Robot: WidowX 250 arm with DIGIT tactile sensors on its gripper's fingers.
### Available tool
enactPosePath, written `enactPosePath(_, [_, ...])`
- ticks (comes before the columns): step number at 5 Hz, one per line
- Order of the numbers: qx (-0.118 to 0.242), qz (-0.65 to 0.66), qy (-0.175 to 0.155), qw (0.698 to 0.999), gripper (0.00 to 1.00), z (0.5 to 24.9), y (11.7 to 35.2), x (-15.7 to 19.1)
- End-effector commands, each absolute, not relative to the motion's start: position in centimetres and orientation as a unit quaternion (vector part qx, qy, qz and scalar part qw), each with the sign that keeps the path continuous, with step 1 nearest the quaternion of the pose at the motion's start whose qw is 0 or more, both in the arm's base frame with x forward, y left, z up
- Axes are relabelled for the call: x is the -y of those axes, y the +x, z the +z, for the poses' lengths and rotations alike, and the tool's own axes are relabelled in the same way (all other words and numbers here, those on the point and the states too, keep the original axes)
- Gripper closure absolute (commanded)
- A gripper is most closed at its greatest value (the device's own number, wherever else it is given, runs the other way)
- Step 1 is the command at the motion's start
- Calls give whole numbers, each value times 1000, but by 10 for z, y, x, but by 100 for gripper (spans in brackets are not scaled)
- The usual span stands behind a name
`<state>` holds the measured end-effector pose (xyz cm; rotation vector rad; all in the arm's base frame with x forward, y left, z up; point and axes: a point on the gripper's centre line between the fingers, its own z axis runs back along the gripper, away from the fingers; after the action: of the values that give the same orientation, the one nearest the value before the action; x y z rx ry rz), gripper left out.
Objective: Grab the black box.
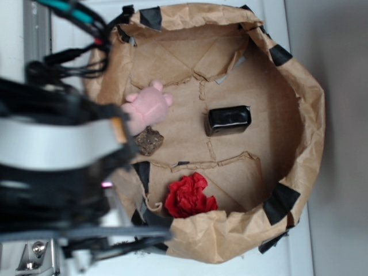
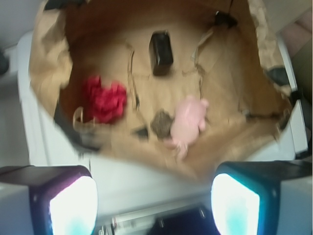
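The black box lies near the center of the brown paper bin, right of the pink plush toy and the brown rock-like chunk. A red crumpled piece sits lower center. In the wrist view the gripper hangs spread wide at the bottom edge, its 2 fingers well apart, holding nothing, far from the box at upper center.

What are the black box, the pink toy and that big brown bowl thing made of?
The black box looks wrapped in glossy plastic tape: it shines and wrinkles; its core is hidden. The pink toy seems soft plush, matte and rounded. The brown bowl looks like crumpled kraft paper, creased, patched with black tape.
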<state>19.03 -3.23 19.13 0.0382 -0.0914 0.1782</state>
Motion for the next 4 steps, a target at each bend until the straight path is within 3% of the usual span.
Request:
enactPosePath(1, [76,49,-18,996,0,159,238,5])
enactPosePath(3, [84,62,7,994,0,129,266,-14])
enactPosePath(4, [95,56,40,993,0,107,276,-16])
